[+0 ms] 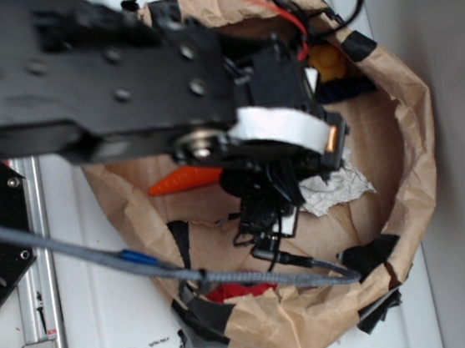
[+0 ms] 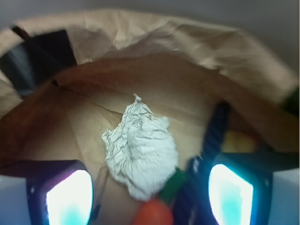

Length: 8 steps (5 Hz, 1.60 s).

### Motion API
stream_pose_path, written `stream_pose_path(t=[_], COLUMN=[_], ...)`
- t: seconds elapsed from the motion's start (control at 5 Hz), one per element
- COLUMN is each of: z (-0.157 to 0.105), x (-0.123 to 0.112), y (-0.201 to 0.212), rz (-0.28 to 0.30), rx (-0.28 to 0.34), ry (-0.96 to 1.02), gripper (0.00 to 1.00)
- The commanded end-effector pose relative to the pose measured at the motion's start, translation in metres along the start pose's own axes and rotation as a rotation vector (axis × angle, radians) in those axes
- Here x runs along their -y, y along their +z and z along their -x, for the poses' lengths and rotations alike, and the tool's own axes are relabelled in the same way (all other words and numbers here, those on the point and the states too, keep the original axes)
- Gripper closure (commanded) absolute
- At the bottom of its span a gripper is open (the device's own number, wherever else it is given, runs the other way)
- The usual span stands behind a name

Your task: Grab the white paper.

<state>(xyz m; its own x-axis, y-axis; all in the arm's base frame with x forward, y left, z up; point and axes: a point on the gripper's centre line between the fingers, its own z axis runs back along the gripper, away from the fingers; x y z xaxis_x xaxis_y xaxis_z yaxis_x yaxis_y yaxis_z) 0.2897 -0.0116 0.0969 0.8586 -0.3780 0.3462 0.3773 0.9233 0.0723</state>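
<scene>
- The white paper, a crumpled, wrinkled wad, lies on the floor of a brown kraft paper nest whose raised rim is patched with black tape.
- In the exterior view the white paper sits right of the nest's middle, partly hidden under the black arm; only its right part shows.
- The tool hangs above the nest floor with its two fingers spread wide, nothing between the pads, one at each lower corner of the wrist view.
- In the wrist view the wad lies between the two fingers and a little beyond them, its near end reaching down between them; whether the fingers touch it cannot be told.
- An orange toy carrot lies left of the wad in the exterior view, its tip pointing left; its orange end with a green bit shows at the bottom of the wrist view, just beside the wad's near end.
- A red thing lies low in the nest by its near rim, and a yellow thing sits at the far right, both mostly hidden.
- A smooth white label curves round the black wrist of the arm.
- A grey braided cable crosses the near rim of the nest.
- The nest rests on a white table.
</scene>
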Motion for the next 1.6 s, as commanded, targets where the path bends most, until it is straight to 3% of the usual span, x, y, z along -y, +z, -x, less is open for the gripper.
stream_pose_path(t=[0.0, 0.2, 0.4, 1.0, 1.2, 1.4], z=[-0.003, -0.006, -0.012, -0.023, -0.025, -0.028], x=[0.019, 0.013, -0.001, -0.010, -0.014, -0.014], y=[-0.058, -0.076, -0.075, -0.018, 0.027, 0.078], rz=[-0.071, -0.221, -0.189, -0.085, -0.098, -0.098], rx=[-0.052, -0.118, -0.133, -0.162, -0.161, -0.094], ry=[-0.093, -0.100, -0.020, 0.075, 0.129, 0.172], gripper=[0.00, 0.00, 1.00, 1.00, 1.00, 1.00])
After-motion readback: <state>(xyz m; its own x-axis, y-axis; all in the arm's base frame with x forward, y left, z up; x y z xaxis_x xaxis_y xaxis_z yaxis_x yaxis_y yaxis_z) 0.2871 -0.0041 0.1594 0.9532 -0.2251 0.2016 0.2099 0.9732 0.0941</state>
